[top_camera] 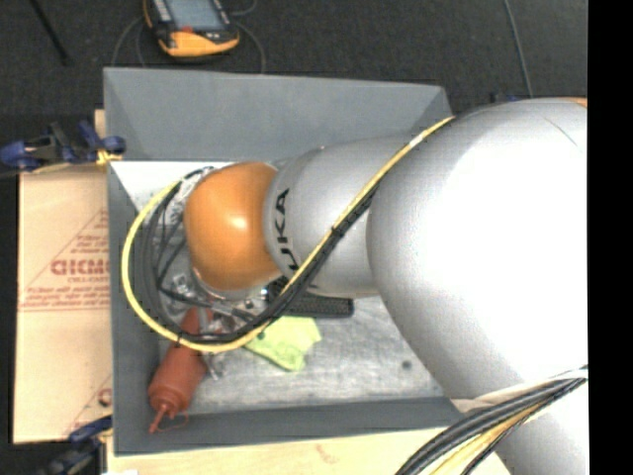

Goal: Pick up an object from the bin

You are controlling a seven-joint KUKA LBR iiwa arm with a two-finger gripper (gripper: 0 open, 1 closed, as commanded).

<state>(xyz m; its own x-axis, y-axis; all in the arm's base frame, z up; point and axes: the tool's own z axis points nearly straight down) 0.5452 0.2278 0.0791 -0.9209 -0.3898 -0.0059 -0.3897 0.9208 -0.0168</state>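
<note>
One red-brown squeeze bottle (174, 384) lies at the lower left of the bin (277, 117), with one yellow-green cloth (287, 345) just right of it. The gripper (205, 336) is at the bottle's upper end; if it is spread or closed, I cannot tell.

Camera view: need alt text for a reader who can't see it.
The arm's gripper is down in the view's lower-left part of the grey bin, over a red-brown squeeze bottle lying by the bin's left wall. A crumpled yellow-green thing lies just to the bottle's right.
</note>
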